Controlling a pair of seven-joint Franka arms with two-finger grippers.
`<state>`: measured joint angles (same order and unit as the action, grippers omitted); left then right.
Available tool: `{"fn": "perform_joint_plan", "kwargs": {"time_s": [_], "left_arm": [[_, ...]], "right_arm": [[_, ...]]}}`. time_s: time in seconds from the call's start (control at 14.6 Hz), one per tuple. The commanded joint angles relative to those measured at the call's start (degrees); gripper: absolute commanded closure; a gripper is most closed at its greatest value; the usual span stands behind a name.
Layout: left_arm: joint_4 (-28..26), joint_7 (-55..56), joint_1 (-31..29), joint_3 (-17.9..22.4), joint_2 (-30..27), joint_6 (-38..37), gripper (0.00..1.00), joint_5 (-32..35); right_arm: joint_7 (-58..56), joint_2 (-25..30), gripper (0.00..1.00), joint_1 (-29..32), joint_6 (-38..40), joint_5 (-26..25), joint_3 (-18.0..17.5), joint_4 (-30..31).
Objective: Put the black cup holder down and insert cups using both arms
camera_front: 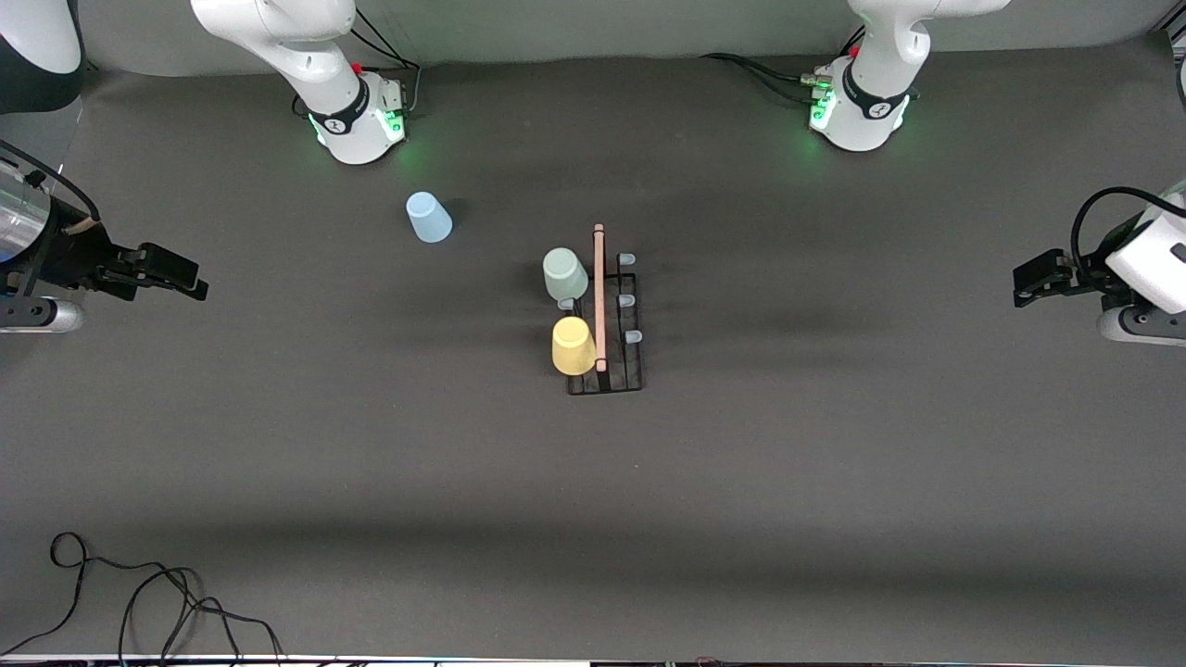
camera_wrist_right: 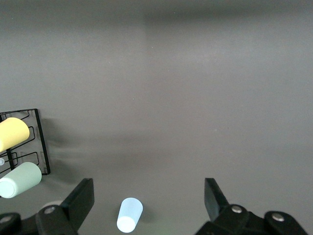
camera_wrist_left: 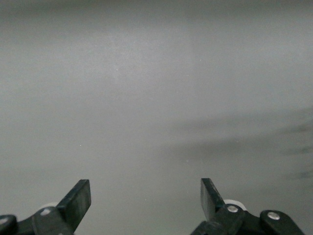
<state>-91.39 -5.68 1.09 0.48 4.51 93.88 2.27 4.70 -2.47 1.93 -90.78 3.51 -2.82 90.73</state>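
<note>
The black cup holder (camera_front: 607,320) is set mid-tabletop (camera_front: 834,482) with green cup (camera_front: 565,274) and yellow cup (camera_front: 573,346) pegged; the blue cup (camera_front: 429,218), probably light and slick, is best pinched across its tapered wall. Left gripper (camera_front: 1022,283) and right gripper (camera_front: 192,283) are parked spread, nothing held

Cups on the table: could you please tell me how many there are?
3. The pale green cup and the yellow cup sit on the black cup holder; the light blue cup stands alone on the table, toward the right arm's end.
</note>
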Motion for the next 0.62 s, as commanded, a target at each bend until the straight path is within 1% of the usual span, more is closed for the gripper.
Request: {"fn": "perform_joint_plan", "kwargs": {"time_s": [0.0,0.14,0.21,0.55], "left_arm": [[0.77,-0.38,-0.12,-0.13,-0.64,-1.86,0.0,0.28],[0.86,-0.47,-0.21,-0.04,-0.73,-1.95,0.0,0.28],[0.86,-0.38,-0.12,-0.04,-0.73,-1.95,0.0,0.28],[0.86,-0.38,-0.21,-0.04,-0.73,-2.39,0.0,0.28]], "right_arm": [[-0.57,1.41,0.0,-1.49,0.16,-1.22,1.06,1.12],[-0.48,1.06,0.0,-5.08,0.16,-1.31,4.47,0.77],[-0.57,0.98,0.0,-5.96,0.08,-1.23,5.44,0.76],[-0.48,0.97,0.0,-6.24,0.16,-1.23,5.54,0.85]]}}
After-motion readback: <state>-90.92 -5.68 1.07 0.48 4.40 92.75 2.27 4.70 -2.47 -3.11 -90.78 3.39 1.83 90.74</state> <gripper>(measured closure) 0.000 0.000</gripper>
